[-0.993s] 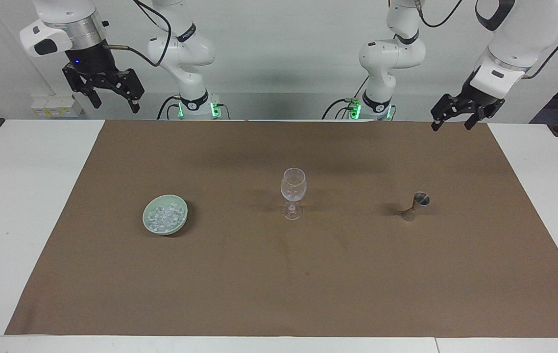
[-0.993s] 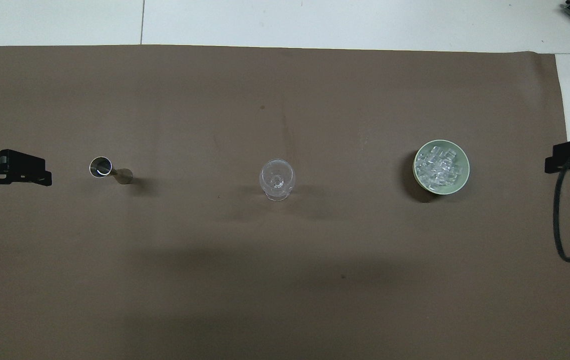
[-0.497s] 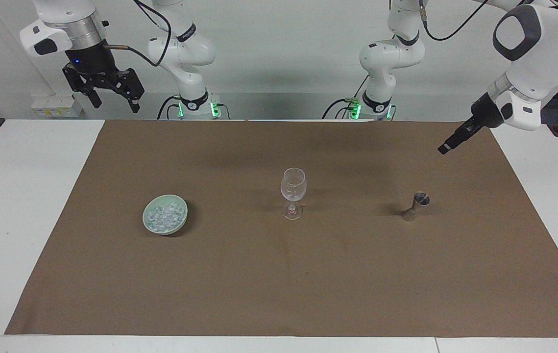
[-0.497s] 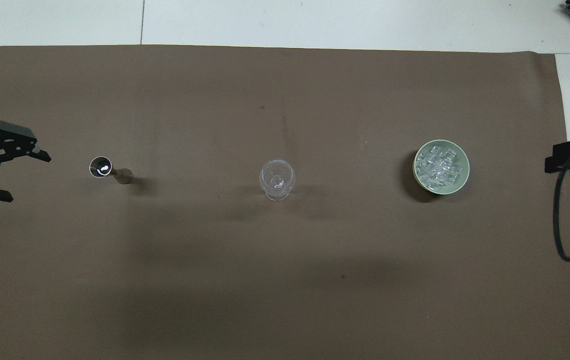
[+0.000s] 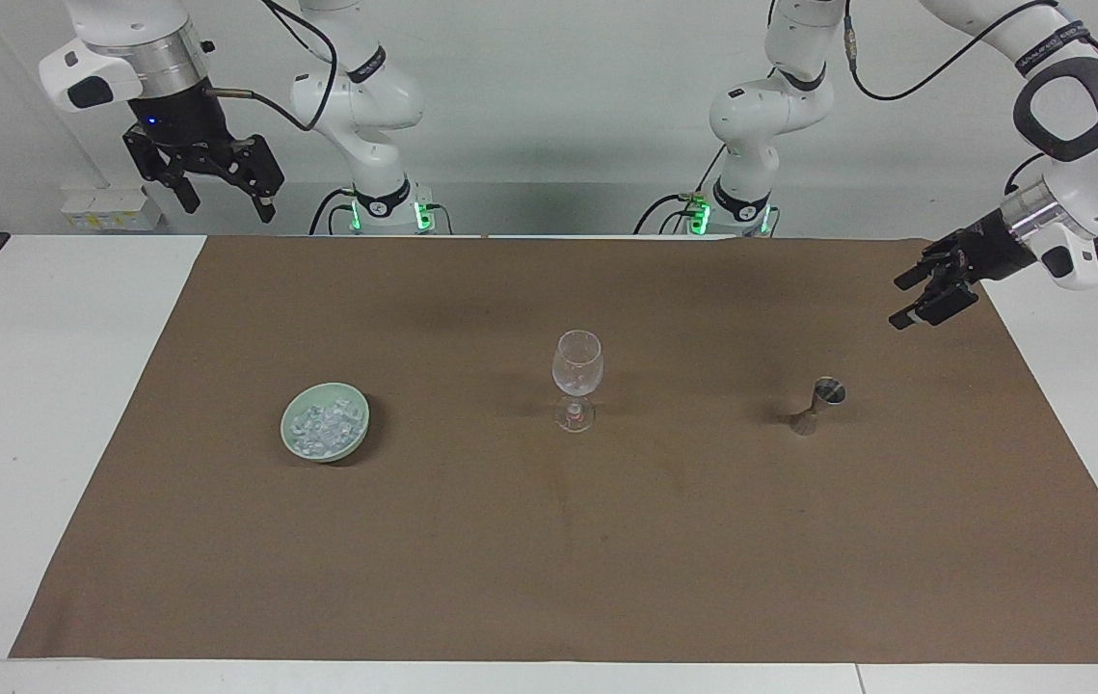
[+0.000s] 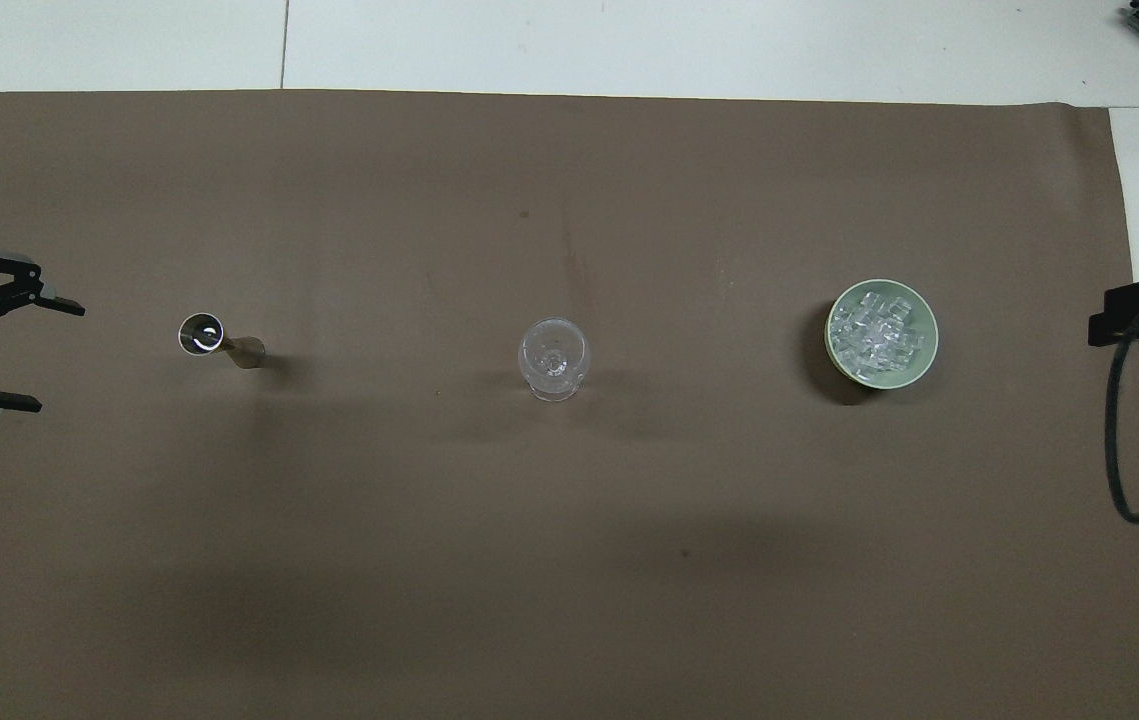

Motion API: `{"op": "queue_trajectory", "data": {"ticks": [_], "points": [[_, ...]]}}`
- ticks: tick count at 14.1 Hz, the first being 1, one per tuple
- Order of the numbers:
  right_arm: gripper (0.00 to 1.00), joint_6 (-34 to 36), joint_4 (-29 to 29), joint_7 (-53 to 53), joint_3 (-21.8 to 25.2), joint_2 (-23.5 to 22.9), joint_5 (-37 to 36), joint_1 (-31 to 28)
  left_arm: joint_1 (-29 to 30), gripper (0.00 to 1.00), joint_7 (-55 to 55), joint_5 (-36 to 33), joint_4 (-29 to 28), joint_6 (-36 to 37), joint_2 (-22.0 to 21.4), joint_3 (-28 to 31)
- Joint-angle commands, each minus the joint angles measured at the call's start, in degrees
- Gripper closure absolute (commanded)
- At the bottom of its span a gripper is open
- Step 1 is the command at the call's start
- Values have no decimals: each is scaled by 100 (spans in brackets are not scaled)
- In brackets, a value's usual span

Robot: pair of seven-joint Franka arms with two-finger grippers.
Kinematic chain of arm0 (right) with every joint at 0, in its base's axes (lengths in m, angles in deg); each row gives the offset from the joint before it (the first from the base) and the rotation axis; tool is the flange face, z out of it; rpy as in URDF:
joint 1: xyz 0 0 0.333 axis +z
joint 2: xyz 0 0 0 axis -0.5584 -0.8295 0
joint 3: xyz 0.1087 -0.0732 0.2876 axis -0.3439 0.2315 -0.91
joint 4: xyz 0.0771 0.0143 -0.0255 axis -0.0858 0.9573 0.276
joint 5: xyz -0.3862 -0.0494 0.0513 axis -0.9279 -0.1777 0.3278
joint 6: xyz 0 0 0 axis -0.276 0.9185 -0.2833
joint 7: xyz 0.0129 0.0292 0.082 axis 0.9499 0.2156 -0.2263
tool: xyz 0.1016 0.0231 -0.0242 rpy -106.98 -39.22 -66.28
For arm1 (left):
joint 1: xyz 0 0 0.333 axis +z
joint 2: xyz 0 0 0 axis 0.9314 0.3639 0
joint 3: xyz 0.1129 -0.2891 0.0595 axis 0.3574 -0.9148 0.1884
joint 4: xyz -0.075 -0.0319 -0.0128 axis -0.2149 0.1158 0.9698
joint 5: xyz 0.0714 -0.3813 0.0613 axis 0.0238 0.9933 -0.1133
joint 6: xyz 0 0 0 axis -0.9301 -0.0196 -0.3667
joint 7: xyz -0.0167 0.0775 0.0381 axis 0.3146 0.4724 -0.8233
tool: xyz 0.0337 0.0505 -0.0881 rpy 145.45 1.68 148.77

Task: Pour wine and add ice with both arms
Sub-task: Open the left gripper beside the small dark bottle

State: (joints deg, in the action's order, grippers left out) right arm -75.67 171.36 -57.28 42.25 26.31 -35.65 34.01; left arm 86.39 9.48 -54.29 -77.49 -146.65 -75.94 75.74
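The left gripper (image 5: 917, 294) hangs empty with its fingers spread at the left arm's end of the mat, and the little metal cup (image 5: 823, 403) stands upright near it — toward the glass (image 5: 576, 378) — while the right gripper (image 5: 221, 188), spread too, waits high up, and the ice (image 5: 324, 426) sits in its bowl (image 5: 289, 439).

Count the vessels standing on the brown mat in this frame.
3. The wine glass stands mid-mat. The metal jigger stands beside it toward the left arm's end. The green bowl holding the ice sits toward the right arm's end. None looks hidden.
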Motion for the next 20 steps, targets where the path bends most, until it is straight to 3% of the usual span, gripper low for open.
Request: {"op": "queue_trajectory", "data": {"ticks": [1, 8, 20], "points": [[0, 1, 159, -81, -25, 143, 69, -50, 214, 0, -132, 317, -239, -142, 136, -54], [0, 1, 159, -81, -25, 143, 69, -50, 556, 0, -712, 932, -239, -650, 866, -63], [0, 10, 159, -81, -25, 143, 69, -50, 521, 0, -765, 933, -248, -757, 954, -63]]}}
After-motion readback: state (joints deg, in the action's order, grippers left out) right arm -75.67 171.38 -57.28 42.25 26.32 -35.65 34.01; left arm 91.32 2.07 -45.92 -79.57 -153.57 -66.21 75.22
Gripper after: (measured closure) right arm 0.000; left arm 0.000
